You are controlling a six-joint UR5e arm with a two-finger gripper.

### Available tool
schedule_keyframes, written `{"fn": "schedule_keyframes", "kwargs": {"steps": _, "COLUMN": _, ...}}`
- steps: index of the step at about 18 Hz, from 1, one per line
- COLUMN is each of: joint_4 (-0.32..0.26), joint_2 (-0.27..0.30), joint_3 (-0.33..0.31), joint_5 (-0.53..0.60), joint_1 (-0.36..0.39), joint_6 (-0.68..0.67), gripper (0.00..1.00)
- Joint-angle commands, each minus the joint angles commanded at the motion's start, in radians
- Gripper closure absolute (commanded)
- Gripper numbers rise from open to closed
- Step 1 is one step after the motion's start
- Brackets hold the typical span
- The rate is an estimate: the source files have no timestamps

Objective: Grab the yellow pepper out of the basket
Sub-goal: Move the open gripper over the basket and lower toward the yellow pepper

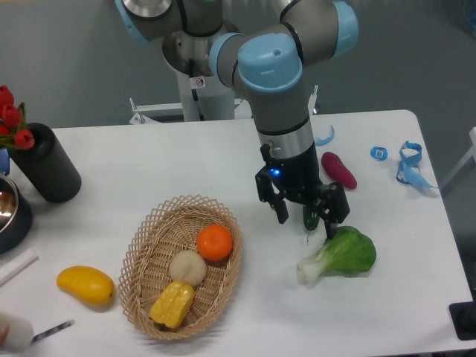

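The yellow pepper (pixel 172 303) lies in the near end of the basket (pixel 141 245), touching a pale round vegetable (pixel 187 267); an orange (pixel 215 242) sits just beyond. The basket rests on the white tabletop (pixel 149 163). The gripper (pixel 305 215) hangs over the tabletop to the right of the basket, well apart from the pepper, jaws apart and holding nothing. A dark green item shows between the jaws, too obscured to identify. A bok choy (pixel 342 254) lies just beside the jaws; a purple eggplant (pixel 338 169) lies behind. A mango (pixel 85 285) lies left of the basket.
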Motion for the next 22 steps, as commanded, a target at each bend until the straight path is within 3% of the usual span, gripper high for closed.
{"fn": "schedule_keyframes", "kwargs": {"steps": 6, "joint_4": 0.002, "joint_2": -0.005, "joint_3": -0.006, "joint_5": 0.034, "joint_1": -0.005, "joint_6": -0.005, "gripper": 0.00}}
{"fn": "schedule_keyframes", "kwargs": {"steps": 11, "joint_4": 0.006, "joint_2": -0.003, "joint_3": -0.075, "joint_5": 0.028, "joint_1": -0.031, "joint_6": -0.009, "gripper": 0.00}}
{"fn": "schedule_keyframes", "kwargs": {"steps": 15, "joint_4": 0.005, "joint_2": -0.028, "joint_3": -0.071, "joint_5": 0.025, "joint_1": -0.084, "joint_6": -0.216, "gripper": 0.00}}
{"fn": "schedule_keyframes", "kwargs": {"steps": 22, "joint_4": 0.002, "joint_2": -0.100, "joint_3": -0.063, "joint_5": 0.023, "joint_1": -0.172, "joint_6": -0.397, "gripper": 0.00}}
